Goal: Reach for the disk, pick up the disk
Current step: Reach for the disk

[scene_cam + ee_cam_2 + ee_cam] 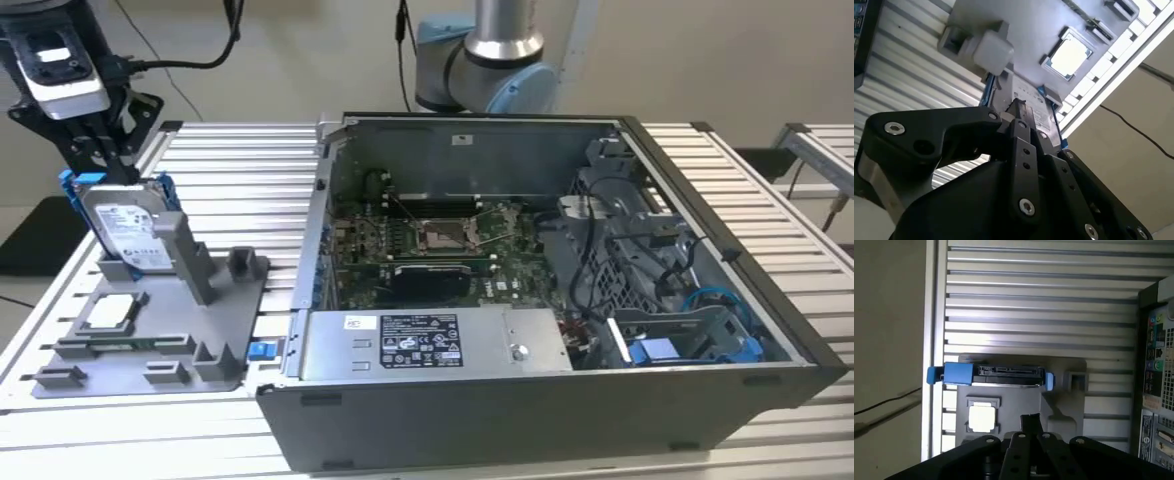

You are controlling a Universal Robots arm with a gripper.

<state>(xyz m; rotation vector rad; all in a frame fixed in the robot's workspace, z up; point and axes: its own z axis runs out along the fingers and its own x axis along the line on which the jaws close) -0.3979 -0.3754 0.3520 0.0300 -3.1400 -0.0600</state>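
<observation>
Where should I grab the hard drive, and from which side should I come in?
I'd take the hard drive by its top edge, coming straight down and pinching across its two flat faces. It stands on edge in the grey stand, its lower part sunk in a slot and a post against one face, so the top is free. The gripper hangs just above it.

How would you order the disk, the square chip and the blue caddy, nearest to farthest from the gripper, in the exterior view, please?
From the gripper:
1. Disk: just below it, upright in the grey stand.
2. Square chip: flat on the same stand.
3. Blue caddy: inside the case, on the exterior view's right.
</observation>
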